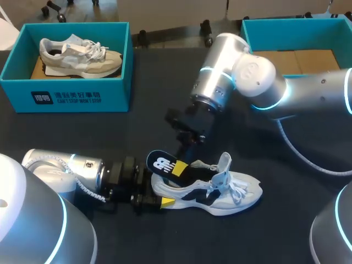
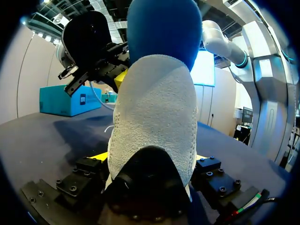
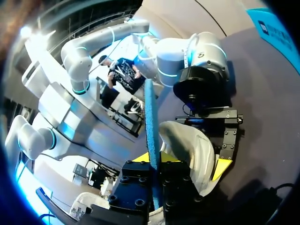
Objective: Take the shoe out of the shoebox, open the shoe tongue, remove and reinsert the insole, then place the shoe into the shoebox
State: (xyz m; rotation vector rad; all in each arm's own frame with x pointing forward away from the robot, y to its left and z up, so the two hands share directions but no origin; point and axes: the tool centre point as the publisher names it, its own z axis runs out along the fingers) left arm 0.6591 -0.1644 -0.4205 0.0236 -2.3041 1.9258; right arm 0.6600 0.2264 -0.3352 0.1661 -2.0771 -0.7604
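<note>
Left tool (image 1: 160, 195): clamped on the heel of the shoe (image 1: 220, 192), one finger on each side. In the left wrist view the heel fills the gap between its yellow tips.
Right tool (image 1: 186, 160): closed on the insole (image 1: 162, 164), with a finger on each flat face. In the right wrist view the insole stands edge-on between the fingers.
Shoe: white with dark side panels, resting sole-down on the desk (image 1: 137, 126). Its heel is in the left tool and its toe points away from that tool. The shoe's opening lies just under the right tool.
Insole: dark blue and tilted. Its upper end stands above the heel and the left tool. Its lower end runs down toward the shoe's opening, and I cannot tell how far in it goes.
Tongue (image 1: 224, 162): lifted up, just beyond the right tool on the toe side, with loose white laces beside it.
Tools: near each other, the right one above and slightly ahead of the left one's fingertips.
Left box (image 1: 66, 96): teal, well apart from both tools, ahead of the left arm. It holds a second shoe (image 1: 82, 55).
Right box (image 1: 258, 36): teal, well apart from both tools, behind the right arm.
</note>
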